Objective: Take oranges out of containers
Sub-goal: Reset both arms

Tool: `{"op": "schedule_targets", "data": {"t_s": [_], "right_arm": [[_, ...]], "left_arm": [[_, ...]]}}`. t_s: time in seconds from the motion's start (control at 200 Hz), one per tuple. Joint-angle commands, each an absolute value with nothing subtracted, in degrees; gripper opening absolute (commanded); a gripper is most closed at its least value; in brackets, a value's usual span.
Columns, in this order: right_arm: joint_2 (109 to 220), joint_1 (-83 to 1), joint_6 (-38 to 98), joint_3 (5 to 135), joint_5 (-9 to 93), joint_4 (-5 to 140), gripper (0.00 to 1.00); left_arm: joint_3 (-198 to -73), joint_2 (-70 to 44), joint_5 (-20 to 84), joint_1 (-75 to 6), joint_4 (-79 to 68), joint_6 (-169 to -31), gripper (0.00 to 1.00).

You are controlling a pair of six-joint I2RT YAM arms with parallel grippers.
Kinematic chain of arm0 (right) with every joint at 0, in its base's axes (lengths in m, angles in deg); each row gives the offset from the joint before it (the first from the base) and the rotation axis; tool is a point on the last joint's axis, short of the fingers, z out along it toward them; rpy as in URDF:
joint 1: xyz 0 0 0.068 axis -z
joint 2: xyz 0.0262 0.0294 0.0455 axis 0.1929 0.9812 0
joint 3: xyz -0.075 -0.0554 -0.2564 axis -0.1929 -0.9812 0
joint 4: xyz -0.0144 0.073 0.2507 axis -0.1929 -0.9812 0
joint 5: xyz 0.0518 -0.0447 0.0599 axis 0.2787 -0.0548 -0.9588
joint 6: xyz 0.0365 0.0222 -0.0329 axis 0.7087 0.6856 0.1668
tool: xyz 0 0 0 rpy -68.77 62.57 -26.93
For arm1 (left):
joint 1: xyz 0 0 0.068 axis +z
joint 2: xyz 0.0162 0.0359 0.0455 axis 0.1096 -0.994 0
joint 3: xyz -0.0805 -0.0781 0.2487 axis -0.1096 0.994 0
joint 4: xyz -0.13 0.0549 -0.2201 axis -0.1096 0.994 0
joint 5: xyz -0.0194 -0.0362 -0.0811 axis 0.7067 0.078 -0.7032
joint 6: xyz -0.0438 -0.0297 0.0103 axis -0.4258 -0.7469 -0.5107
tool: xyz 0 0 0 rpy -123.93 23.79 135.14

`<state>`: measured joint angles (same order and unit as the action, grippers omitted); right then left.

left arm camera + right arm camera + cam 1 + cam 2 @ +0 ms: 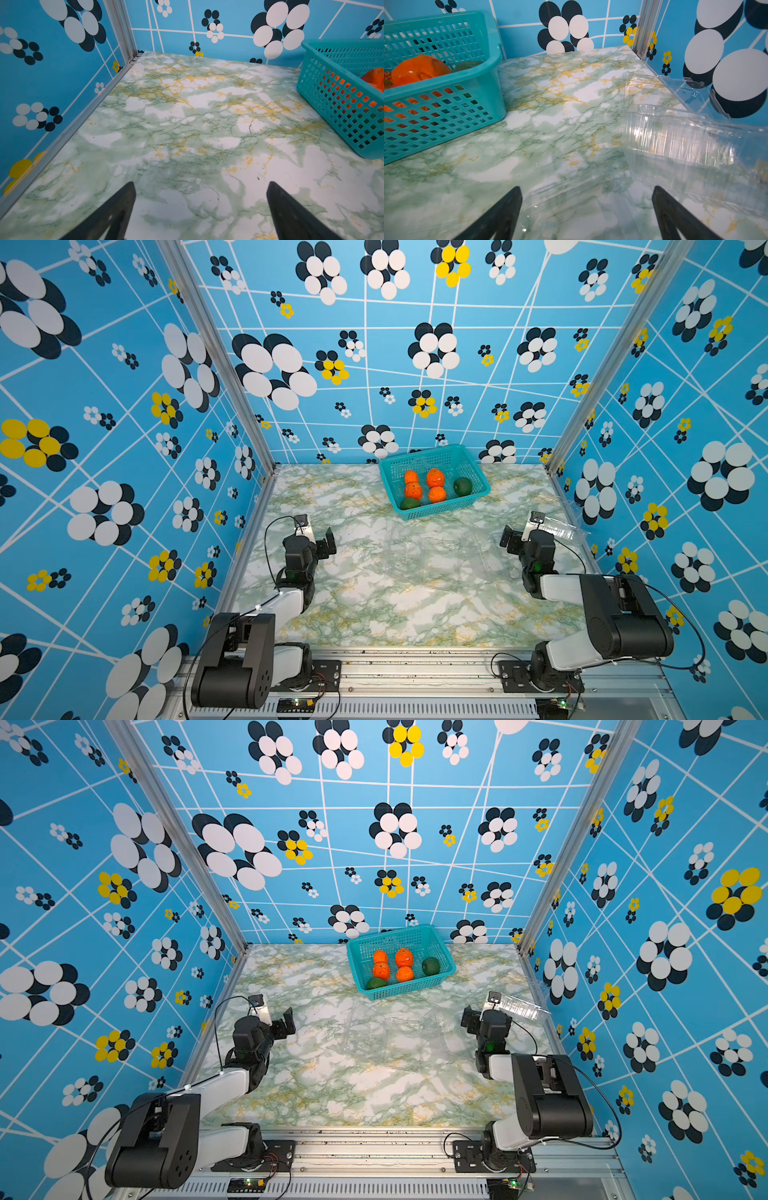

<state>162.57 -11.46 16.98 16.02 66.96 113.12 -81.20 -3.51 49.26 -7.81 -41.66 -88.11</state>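
Several oranges (435, 477) (403, 957) lie in the teal mesh basket (478, 472) (444, 952) at the back of the table; one orange (419, 69) shows over its rim. Clear plastic containers (440, 564) (403, 1044) lie open and flat mid-table, with no fruit visible in them. Another clear container (557, 526) (675, 135) rests by the right wall. My left gripper (327, 544) (200, 185) is open over bare table on the left. My right gripper (509, 539) (586, 189) is open above a flat clear container edge, holding nothing.
Two dark green fruits (462, 486) (410, 503) share the basket with the oranges. Patterned blue walls close in the table on three sides. The basket wall (332, 104) stands to one side of my left gripper, and the basket rim (446, 89) shows beside my right.
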Motion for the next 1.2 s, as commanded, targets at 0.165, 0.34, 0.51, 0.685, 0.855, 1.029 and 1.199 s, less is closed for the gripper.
{"op": "schedule_targets", "data": {"t_s": [0.165, 0.34, 0.51, 0.685, 0.855, 1.029, 1.199], "right_arm": [[163.0, -11.8, 15.5, 16.2, 65.0, 113.4, 0.99], [163.0, -11.8, 14.8, 16.7, 63.7, 112.8, 0.99], [163.0, -11.8, 14.8, 16.7, 63.6, 112.6, 0.99], [163.0, -11.8, 14.9, 16.7, 63.7, 112.6, 0.99], [163.1, -11.8, 14.3, 17.0, 62.2, 112.2, 0.99], [163.1, -11.7, 14.3, 17.0, 62.1, 112.2, 0.99], [163.1, -11.8, 14.2, 17.0, 62.2, 112.2, 0.99]], "left_arm": [[-80.3, -6.9, 49.1, -7.5, -51.5, -85.2, 0.99], [-77.2, -20.2, 46.9, -5.9, -70.8, -85.4, 1.00], [-83.0, -18.1, 45.6, -5.9, -56.7, -85.6, 0.99], [-83.5, -18.6, 44.2, -5.9, -56.7, -84.8, 1.00], [-83.6, -18.7, 44.9, -6.3, -56.8, -84.3, 0.99], [-83.7, -18.6, 46.9, -7.4, -56.7, -83.4, 1.00], [-83.9, -18.7, 48.1, -8.8, -56.5, -82.2, 1.00]]}}
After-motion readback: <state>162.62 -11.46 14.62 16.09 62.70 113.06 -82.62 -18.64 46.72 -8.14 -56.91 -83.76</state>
